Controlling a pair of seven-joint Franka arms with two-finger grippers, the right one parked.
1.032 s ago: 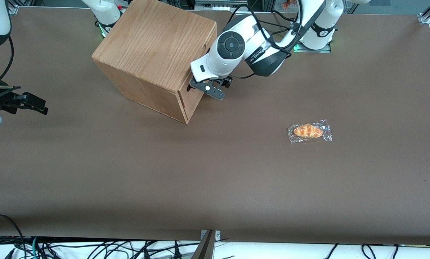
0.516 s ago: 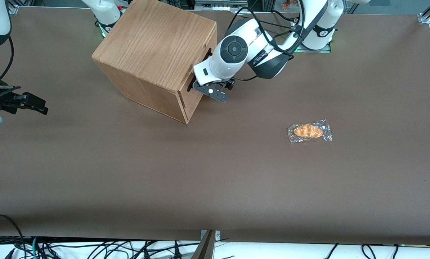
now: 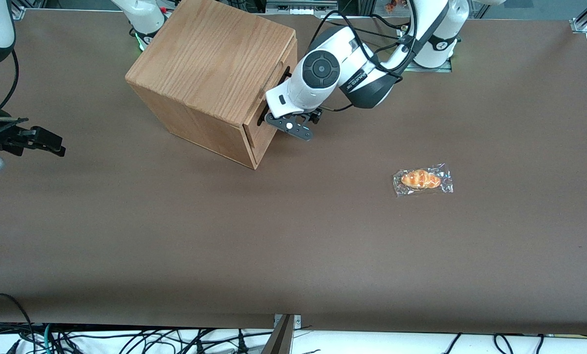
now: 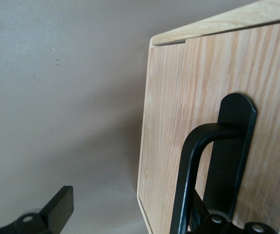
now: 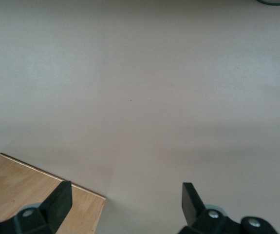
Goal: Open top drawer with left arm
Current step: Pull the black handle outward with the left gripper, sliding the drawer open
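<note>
The oak cabinet [image 3: 210, 59] stands on the brown table, its front turned toward the working arm's end. Its top drawer [image 3: 289, 54] shows as a narrow strip of front under the cabinet's top edge, and in the left wrist view as a light oak panel [image 4: 178, 97]. The black bar handle [image 4: 188, 165] runs along that front; one end of the handle [image 3: 286, 73] peeks out beside the arm. My left arm's gripper [image 3: 264, 118] is pressed up to the drawer front. The gripper [image 4: 137, 214] is open, and the bar lies between its fingers [image 4: 57, 209].
A wrapped croissant [image 3: 423, 180] lies on the table toward the working arm's end, nearer the front camera than the cabinet. Cables hang along the table's front edge [image 3: 293, 327]. The arm's base [image 3: 433, 49] stands past the cabinet's front.
The left arm's wrist and gripper have shifted slightly away from the cabinet front and toward the front camera. The handle's end now shows beside the arm, and the drawer front seems out a hair.
</note>
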